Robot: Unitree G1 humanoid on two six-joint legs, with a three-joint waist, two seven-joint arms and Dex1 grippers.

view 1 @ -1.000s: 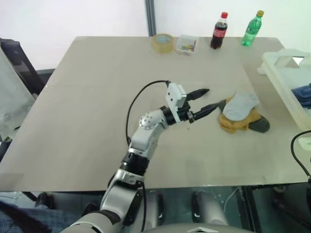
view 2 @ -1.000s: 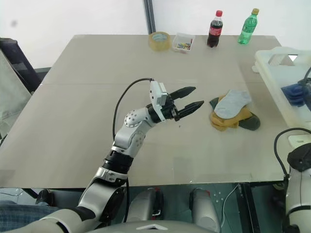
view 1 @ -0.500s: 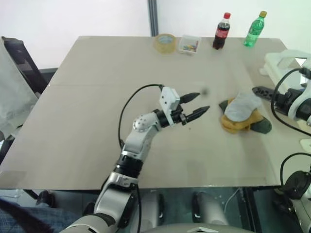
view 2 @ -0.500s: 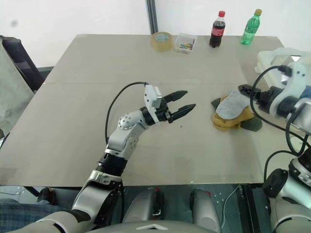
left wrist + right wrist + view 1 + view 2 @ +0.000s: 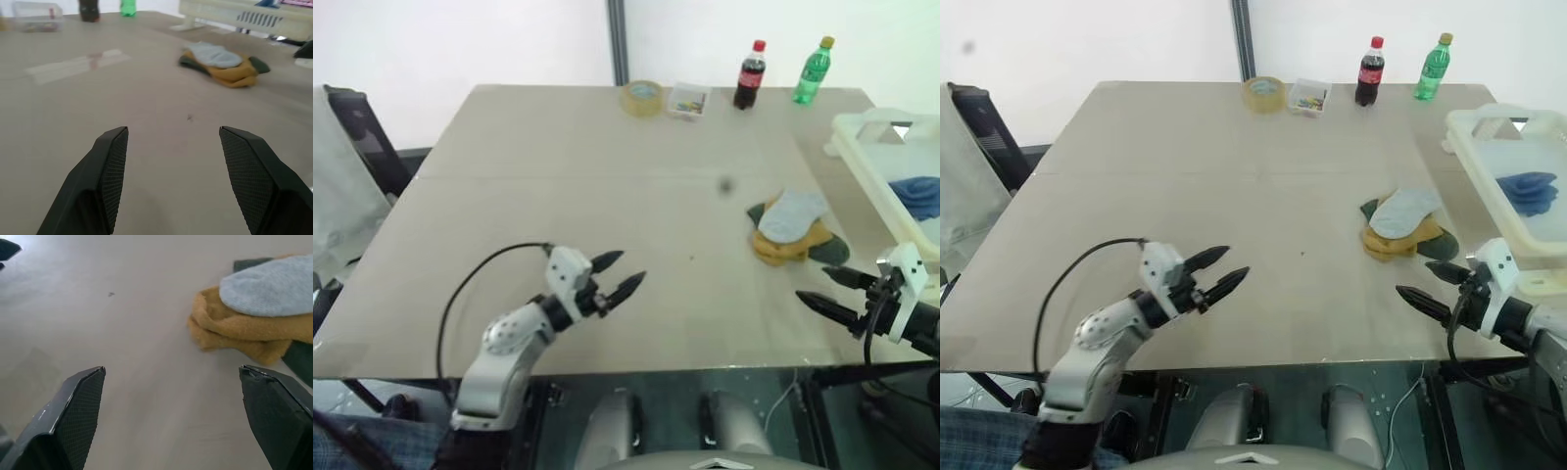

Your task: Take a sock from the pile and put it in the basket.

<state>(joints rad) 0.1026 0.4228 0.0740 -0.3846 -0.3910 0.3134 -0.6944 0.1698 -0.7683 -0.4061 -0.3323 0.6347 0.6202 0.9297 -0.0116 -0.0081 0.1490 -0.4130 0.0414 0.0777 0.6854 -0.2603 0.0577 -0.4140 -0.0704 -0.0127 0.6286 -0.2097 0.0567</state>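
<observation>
The pile [image 5: 793,230] of socks lies right of centre on the table, a pale grey sock on top of mustard yellow and dark green ones. The basket [image 5: 867,149] stands at the right edge with a blue sock [image 5: 915,193] inside. My left gripper [image 5: 632,266] hovers open and empty near the front left of the table, pointing toward the pile from far off. My right gripper [image 5: 811,283] is open and empty at the front right, just in front of the pile. The right wrist view has the pile [image 5: 254,318] lying beyond its spread fingers [image 5: 80,401].
At the table's far edge stand a tape roll [image 5: 642,98], a small clear box [image 5: 688,100], a cola bottle [image 5: 749,73] and a green bottle [image 5: 811,70]. A black chair [image 5: 362,137] is off the left side. Bare tabletop stretches between the two grippers.
Both arms have drawn back toward the table's front edge. The left gripper left the pile's side and went left. The right gripper dropped from beside the basket to the front right.
</observation>
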